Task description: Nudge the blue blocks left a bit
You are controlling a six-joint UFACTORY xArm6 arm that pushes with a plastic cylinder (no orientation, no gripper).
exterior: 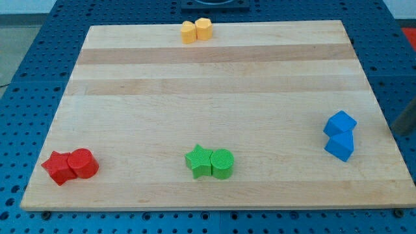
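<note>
Two blue blocks sit touching near the board's right edge: an upper blue cube-like block (340, 123) and a lower blue block (339, 147). My tip (395, 130) shows as a dark, blurred rod at the view's right edge, just off the board. It is to the right of the blue blocks, apart from them, at about the height of the upper one.
The wooden board (208, 84) lies on a blue perforated table. A yellow pair (196, 30) sits at the top edge. A green star (199, 160) and green cylinder (221, 163) touch at bottom centre. A red star (58, 168) and red cylinder (83, 163) touch at bottom left.
</note>
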